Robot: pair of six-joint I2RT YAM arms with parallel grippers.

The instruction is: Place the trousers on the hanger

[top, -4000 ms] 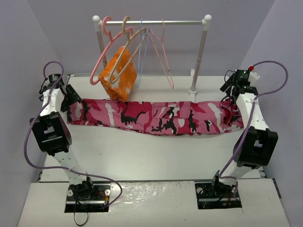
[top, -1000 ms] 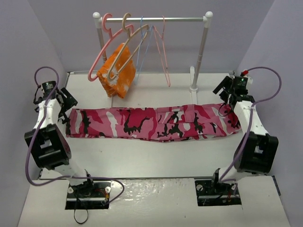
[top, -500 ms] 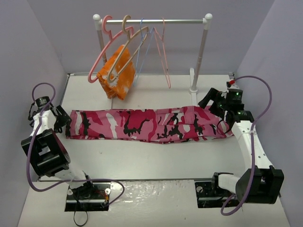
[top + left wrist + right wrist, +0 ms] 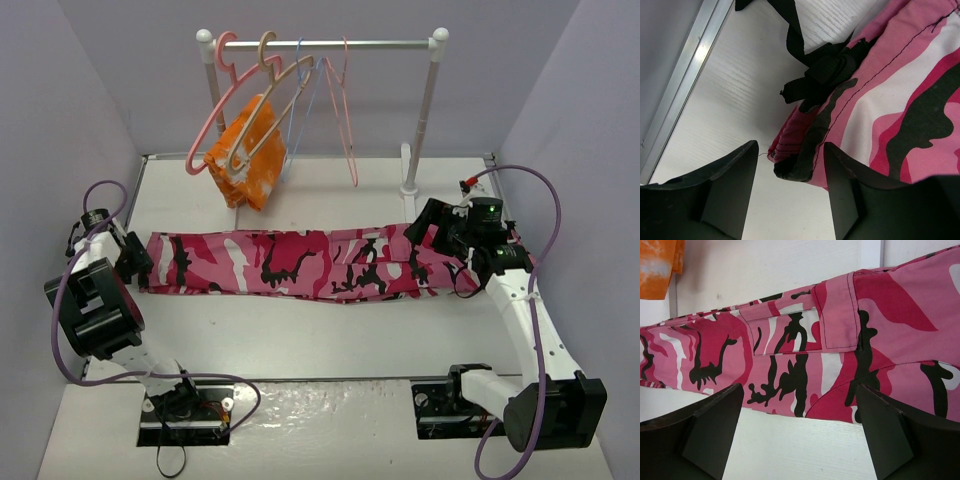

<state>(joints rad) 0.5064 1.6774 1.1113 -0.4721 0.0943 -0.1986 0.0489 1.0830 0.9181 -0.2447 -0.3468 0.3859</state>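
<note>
The trousers (image 4: 300,262), in pink, red, white and black camouflage, lie flat in a long band across the table. My left gripper (image 4: 135,262) sits low at their left end. In the left wrist view it (image 4: 790,147) stands open, and the cuff corner (image 4: 797,167) lies between the fingertips without being pinched. My right gripper (image 4: 432,225) hovers over their right end. The right wrist view shows it (image 4: 799,390) wide open above the trousers' (image 4: 805,350) near edge. The beige hanger (image 4: 283,92) hangs on the rail at the back.
A white rack (image 4: 425,110) stands at the back with a thick pink hanger (image 4: 205,140), thin wire hangers (image 4: 345,120) and an orange-and-white cloth (image 4: 250,150). A bunched black strap lies by the left cuff. A metal table edge (image 4: 680,95) runs on the left.
My right gripper has swung left and inward over the trousers' right end and opened wider. My left gripper has dropped to the left cuff and narrowed its jaws.
</note>
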